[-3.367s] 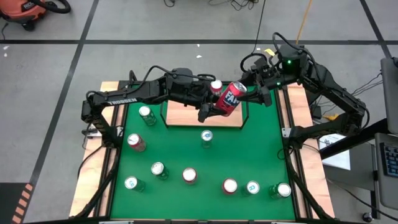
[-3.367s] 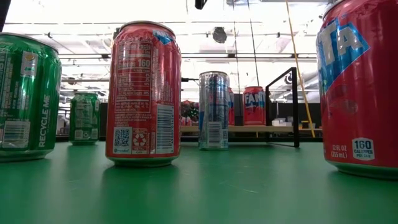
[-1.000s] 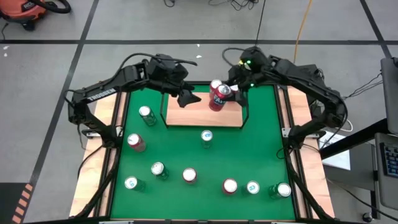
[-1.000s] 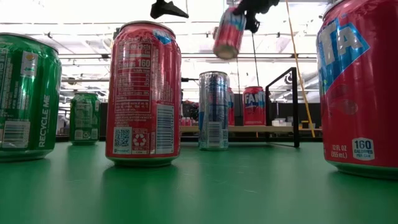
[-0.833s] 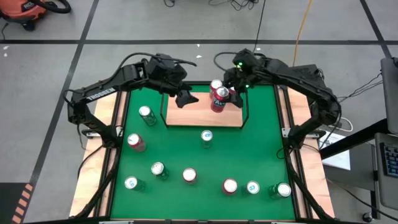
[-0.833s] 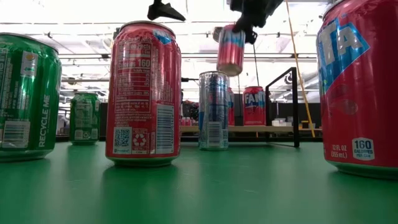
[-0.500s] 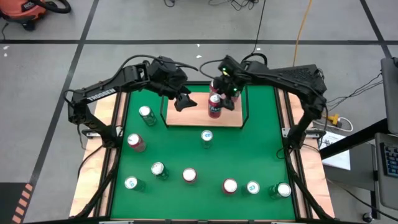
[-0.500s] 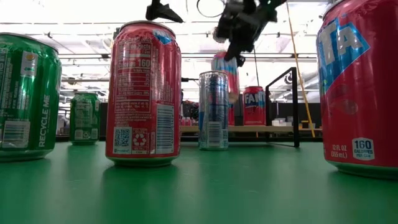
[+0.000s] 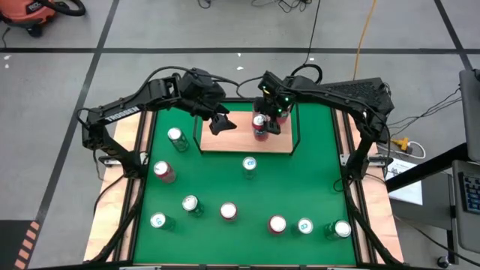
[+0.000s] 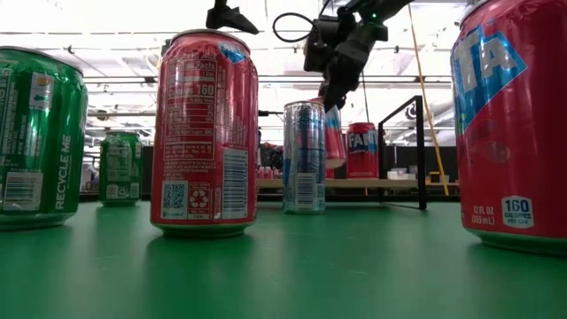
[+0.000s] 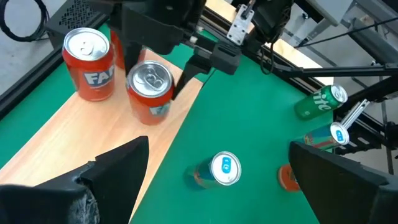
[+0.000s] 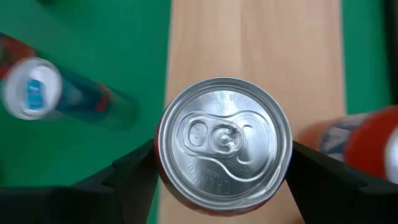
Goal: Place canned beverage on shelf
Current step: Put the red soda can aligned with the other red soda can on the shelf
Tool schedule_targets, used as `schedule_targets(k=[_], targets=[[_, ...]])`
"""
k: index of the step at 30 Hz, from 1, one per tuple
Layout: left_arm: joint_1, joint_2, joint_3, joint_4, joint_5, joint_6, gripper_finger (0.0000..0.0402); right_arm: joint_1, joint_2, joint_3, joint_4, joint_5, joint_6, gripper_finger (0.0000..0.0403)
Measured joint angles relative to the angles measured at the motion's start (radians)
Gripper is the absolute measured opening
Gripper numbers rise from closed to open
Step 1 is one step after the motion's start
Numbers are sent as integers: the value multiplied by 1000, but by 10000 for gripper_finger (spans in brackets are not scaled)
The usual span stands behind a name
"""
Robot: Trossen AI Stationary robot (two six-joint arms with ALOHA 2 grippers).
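Observation:
The shelf (image 9: 236,139), a light-wood board with a thin black rail, lies at the far middle of the green mat. My right gripper (image 9: 268,122) is over its right half, shut on a red canned beverage (image 9: 259,129), which also shows in the low view as a can (image 10: 333,135) behind a silver can. Another red can (image 11: 90,62) stands on the board beside it. My left gripper (image 9: 220,124) hangs open above the shelf's left half, with nothing between its fingers. My right gripper pinches the can's upper side wall (image 12: 163,180), just under the top rim, between its two fingers (image 12: 127,177), one on each side. The fingers slant down from above and from the far right. The can is nearly upright, its base (image 10: 334,163) close over the board; I cannot tell whether it touches.
Several more cans stand on the green mat (image 9: 315,180): a green one (image 9: 177,139) left of the shelf, a blue one (image 9: 249,166) just before it, and others toward the near edge. Pale wooden strips (image 9: 131,142) run along both sides.
My right gripper has come down toward the shelf and a little toward the table's left and near edges, still shut on the red can. The can has gone from tilted and high above the board to nearly upright just over it.

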Motion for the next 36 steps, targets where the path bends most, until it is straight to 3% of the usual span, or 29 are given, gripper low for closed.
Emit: schedule_targets(k=[25, 36], targets=[[2, 4, 2, 8, -7, 48, 383, 4, 24, -7, 32, 49, -80, 290], [2, 5, 2, 8, -7, 71, 384, 5, 24, -39, 62, 46, -4, 291]])
